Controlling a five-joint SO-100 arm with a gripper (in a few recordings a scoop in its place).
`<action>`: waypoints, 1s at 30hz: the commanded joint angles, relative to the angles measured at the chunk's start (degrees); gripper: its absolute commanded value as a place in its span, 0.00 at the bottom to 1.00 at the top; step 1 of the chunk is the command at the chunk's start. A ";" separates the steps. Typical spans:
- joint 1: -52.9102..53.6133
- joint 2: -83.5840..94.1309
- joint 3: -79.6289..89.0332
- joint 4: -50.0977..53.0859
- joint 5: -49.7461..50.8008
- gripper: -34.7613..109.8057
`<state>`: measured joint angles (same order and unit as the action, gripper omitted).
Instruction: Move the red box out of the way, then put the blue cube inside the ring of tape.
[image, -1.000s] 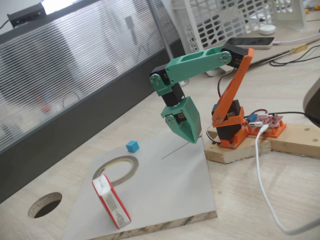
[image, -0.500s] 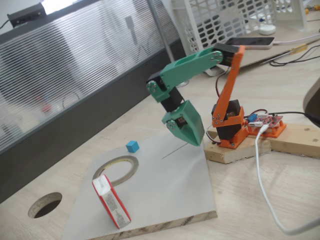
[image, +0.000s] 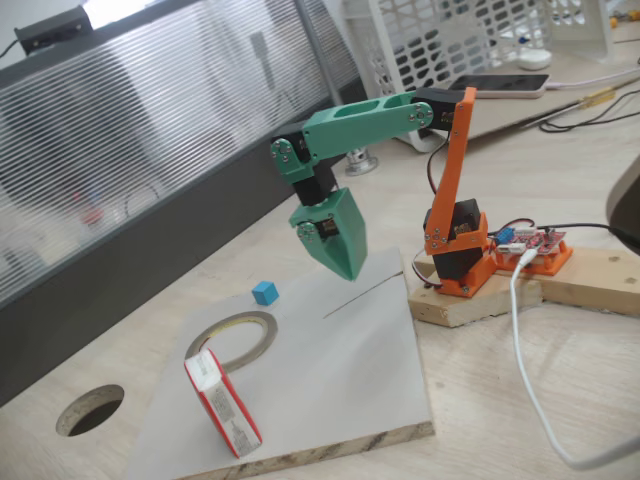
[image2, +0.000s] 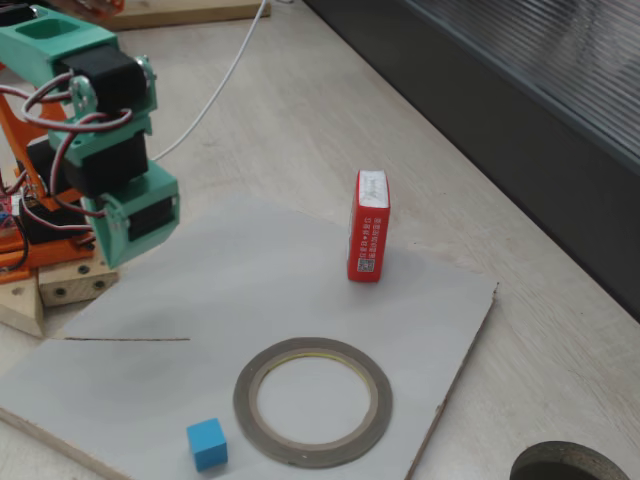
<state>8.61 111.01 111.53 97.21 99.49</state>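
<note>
Gripper green, hanging tip-down above the grey board — fingers look pressed together into one wedge, nothing between them. In a fixed view it sits well above the board's far edge, at about 2 o'clock from the blue cube, apart from it. In the other fixed view the gripper shows at the left edge, tip in plain view beside the orange base.

Blue cube rests on the board just outside the ring of tape, at roughly 8 o'clock from the ring there, near but not touching. Ring of tape lies flat on the board, opening bare.

Red box stands on a narrow edge near the board's front corner, touching or just overlapping the ring's near rim in that view — cannot tell which. In the other fixed view the red box stands upright at 12 o'clock from the ring, apart from it.

Dark round hole in the wooden table, at 9 o'clock from the box. White cable trails across the table right of the board.
</note>
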 joint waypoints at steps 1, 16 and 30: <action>-4.57 0.79 -2.55 0.35 0.70 0.24; -17.93 -16.44 -13.45 0.35 1.14 0.24; -34.63 -28.74 -31.20 0.35 1.32 0.24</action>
<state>-23.29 83.67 84.46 97.21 99.40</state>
